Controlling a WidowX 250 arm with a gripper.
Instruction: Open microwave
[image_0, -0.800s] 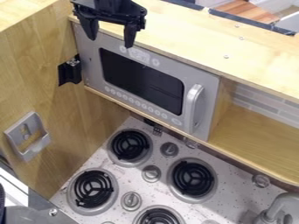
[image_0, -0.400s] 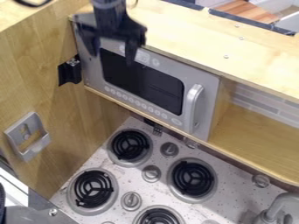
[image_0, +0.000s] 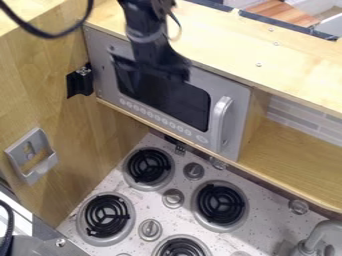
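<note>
Camera view: a toy kitchen seen at a slant from above. A silver toy microwave (image_0: 103, 75) sits in a wooden shelf unit (image_0: 220, 42), above a speckled stovetop (image_0: 137, 237). Its door (image_0: 237, 107) is closed, with a dark window (image_0: 190, 102), a row of round buttons (image_0: 157, 118) below the window, and an upright silver handle (image_0: 219, 120) near the right edge. The black robot arm (image_0: 143, 22) comes in from the top edge, and its black gripper (image_0: 155, 75) hangs in front of the upper left part of the window, well apart from the handle. Whether the gripper is wide or narrow cannot be told against the dark window. A black cable (image_0: 47, 35) curves across the upper left.

Left of the microwave, a black bracket (image_0: 79, 86) is fixed to a wooden side panel (image_0: 100, 130); lower on that panel is a gray holder (image_0: 44, 167). Right of the microwave is an open wooden compartment (image_0: 287, 155) backed with gray tiles (image_0: 287, 112). Below are black coil burners (image_0: 137, 172), gray knobs (image_0: 193, 171) and, at lower right, a gray faucet (image_0: 324, 231).
</note>
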